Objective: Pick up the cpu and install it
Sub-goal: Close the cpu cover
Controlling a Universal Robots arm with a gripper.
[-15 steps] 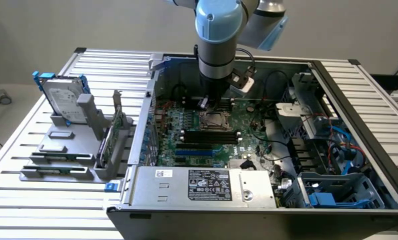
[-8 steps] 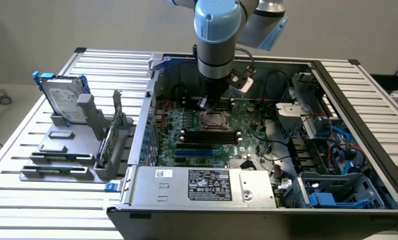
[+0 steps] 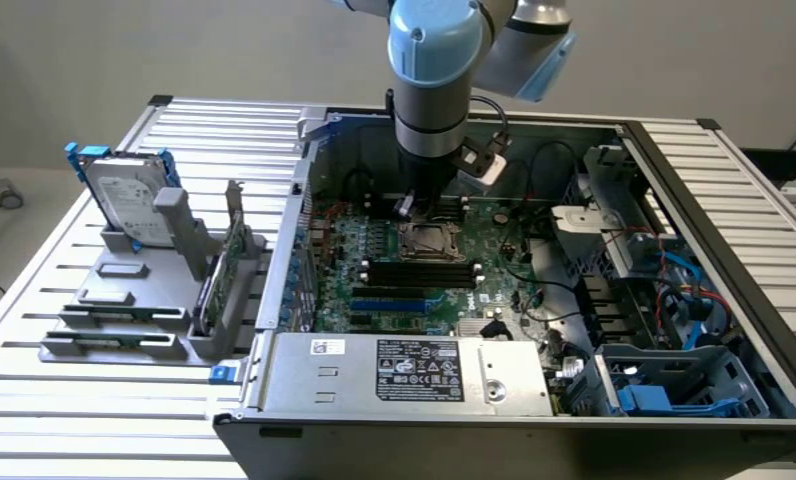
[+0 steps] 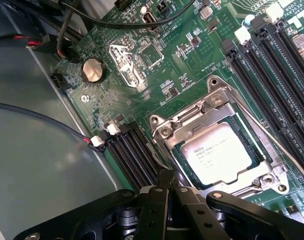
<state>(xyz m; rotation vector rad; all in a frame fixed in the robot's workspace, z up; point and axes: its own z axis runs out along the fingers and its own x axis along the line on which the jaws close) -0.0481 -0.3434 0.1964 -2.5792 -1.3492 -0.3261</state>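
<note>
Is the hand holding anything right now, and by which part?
Nothing. The hand is shut and empty; the cpu lies in the socket.

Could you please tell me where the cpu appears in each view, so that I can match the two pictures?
Exterior view: the cpu lies inside the socket frame on the motherboard, near the picture's centre.
Wrist view: the cpu, silver top up, sits within the same metal socket frame.
Shared landmark: the black memory slots running beside the socket.
</note>
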